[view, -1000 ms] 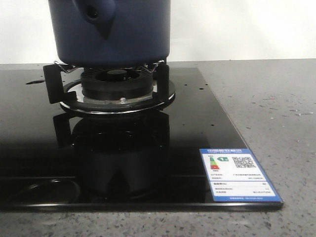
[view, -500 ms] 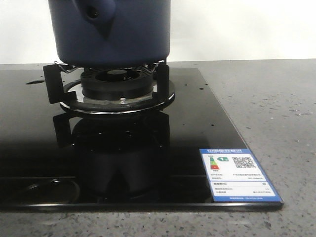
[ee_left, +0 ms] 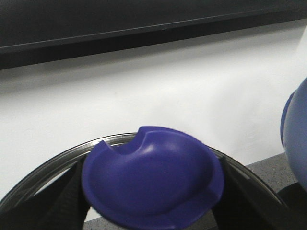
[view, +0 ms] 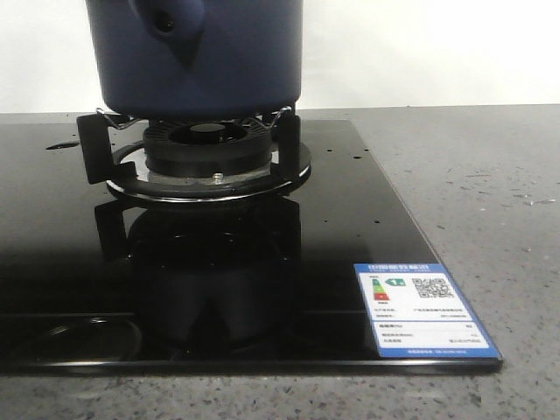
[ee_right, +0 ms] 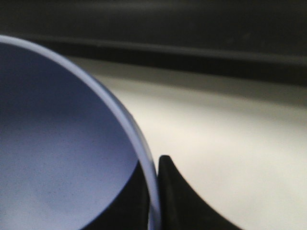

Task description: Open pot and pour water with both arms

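Observation:
The dark navy pot (view: 197, 57) fills the top of the front view, its base level with the burner's wire supports (view: 206, 144); its handle stub with a round hole (view: 166, 22) faces me. Neither gripper shows in that view. In the left wrist view my left gripper (ee_left: 153, 191) is shut on the lid's blue dished knob (ee_left: 153, 177), with the lid's metal rim (ee_left: 57, 160) curving behind it. In the right wrist view my right gripper (ee_right: 152, 191) is shut on the pale rim (ee_right: 139, 143) of a separate blue cup or bowl, one finger inside and one outside. Water cannot be made out.
The glossy black stove top (view: 105, 262) carries a blue and white energy label (view: 424, 311) at its front right corner. Speckled grey counter (view: 490, 201) lies to the right. A white wall stands behind.

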`<state>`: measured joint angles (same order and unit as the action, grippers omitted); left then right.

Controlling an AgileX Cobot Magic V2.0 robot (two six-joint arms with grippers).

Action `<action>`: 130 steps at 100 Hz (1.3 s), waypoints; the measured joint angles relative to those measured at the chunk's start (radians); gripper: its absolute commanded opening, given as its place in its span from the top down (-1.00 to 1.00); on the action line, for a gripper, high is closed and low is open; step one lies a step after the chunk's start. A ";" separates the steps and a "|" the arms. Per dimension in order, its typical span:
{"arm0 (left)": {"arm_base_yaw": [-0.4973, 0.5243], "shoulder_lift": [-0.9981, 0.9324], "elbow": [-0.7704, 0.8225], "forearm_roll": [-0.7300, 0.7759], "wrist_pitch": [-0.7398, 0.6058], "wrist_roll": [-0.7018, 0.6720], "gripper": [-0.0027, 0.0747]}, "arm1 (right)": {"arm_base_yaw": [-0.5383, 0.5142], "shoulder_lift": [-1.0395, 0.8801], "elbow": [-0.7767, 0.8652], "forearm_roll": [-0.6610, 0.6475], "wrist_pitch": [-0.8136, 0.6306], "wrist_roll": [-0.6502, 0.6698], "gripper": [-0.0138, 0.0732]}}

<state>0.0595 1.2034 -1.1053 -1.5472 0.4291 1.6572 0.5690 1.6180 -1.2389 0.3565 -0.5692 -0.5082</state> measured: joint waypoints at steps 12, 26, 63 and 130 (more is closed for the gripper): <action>0.000 0.000 0.000 0.000 0.000 0.000 -0.20 | 0.000 0.000 0.000 -0.035 -0.058 0.000 0.78; 0.000 0.000 0.000 0.000 0.000 0.000 -0.20 | 0.000 -0.001 0.000 -0.063 -0.099 0.000 0.78; 0.000 0.000 0.000 0.000 0.000 0.000 -0.20 | 0.000 -0.001 0.000 -0.104 -0.239 -0.002 0.78; 0.000 0.000 0.000 0.000 0.000 0.000 -0.20 | 0.000 -0.001 0.000 -0.135 -0.218 0.000 0.78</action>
<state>0.0595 1.2034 -1.1053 -1.5472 0.4291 1.6572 0.5690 1.6174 -1.2389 0.2212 -0.7873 -0.5081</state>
